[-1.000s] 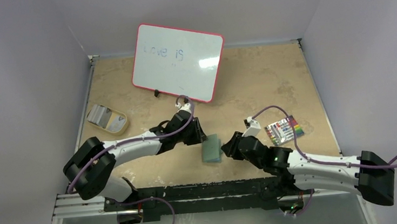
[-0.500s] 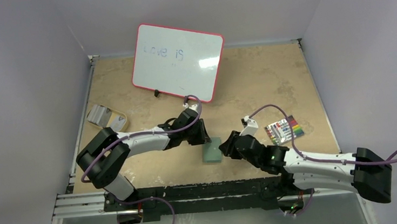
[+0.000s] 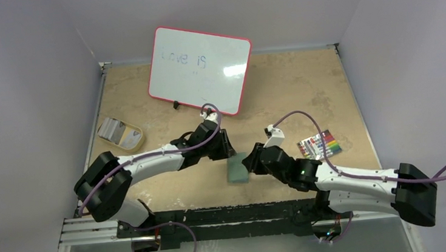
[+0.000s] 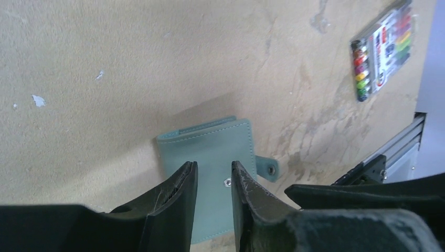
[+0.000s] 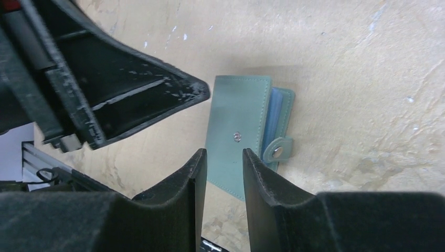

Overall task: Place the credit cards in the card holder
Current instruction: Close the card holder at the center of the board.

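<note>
Green on tan: seeing wallet [image 3: 237, 168] flat on table [image 3: 296, 89], folded over blue cards [image 5: 276, 113], tab [image 5: 276, 150] unsnapped, between left gripper [image 4: 212, 169] and right gripper [image 5: 224, 157], both narrowly parted and empty, likely poised to snap it.

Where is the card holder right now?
Top view: the card holder lies flat on the table, near the centre front, between the left gripper and the right gripper.

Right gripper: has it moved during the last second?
Yes. The right gripper has crept leftward and slightly toward the whiteboard, away from the marker pack and nearer the card holder.
</note>
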You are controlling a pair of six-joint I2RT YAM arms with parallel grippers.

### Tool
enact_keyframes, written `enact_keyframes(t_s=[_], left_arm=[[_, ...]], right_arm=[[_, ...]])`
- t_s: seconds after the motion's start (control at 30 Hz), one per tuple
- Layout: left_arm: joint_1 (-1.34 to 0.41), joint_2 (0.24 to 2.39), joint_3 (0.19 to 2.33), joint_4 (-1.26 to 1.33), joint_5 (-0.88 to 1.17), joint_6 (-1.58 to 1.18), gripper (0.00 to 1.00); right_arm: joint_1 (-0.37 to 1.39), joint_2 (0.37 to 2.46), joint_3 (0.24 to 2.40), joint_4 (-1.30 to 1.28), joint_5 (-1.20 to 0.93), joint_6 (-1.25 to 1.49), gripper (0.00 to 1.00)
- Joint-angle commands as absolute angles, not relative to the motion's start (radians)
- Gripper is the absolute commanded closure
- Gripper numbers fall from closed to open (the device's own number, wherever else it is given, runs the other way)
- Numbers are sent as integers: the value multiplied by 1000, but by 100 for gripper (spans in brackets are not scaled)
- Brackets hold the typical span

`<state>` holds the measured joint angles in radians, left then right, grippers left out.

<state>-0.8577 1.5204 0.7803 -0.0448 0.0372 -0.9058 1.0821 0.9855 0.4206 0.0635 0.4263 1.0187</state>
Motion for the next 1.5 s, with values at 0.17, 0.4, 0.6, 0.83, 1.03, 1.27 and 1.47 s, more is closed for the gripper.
enact_keyframes(t_s=[0.17, 0.4, 0.6, 0.83, 1.03, 1.27, 1.47], left_arm=[[-854, 1522, 798, 56, 145, -926, 79], [-854, 1608, 790, 87, 176, -924, 81], [-854, 1661, 779, 92, 165, -915, 81], [-854, 1653, 774, 76, 136, -907, 81], [-854, 1649, 771, 77, 128, -914, 81], [-854, 1644, 762, 84, 119, -922, 81], [-854, 1651, 762, 90, 118, -931, 81]], right_arm=[[952, 867, 461, -93, 354, 957, 69], [907, 889, 415, -2, 240, 973, 71], [907, 951, 360, 132, 195, 1013, 73], [906, 984, 333, 199, 169, 1031, 73], [906, 1022, 336, 238, 147, 1013, 73], [905, 1108, 358, 255, 120, 985, 73], [905, 1095, 407, 144, 167, 940, 73]])
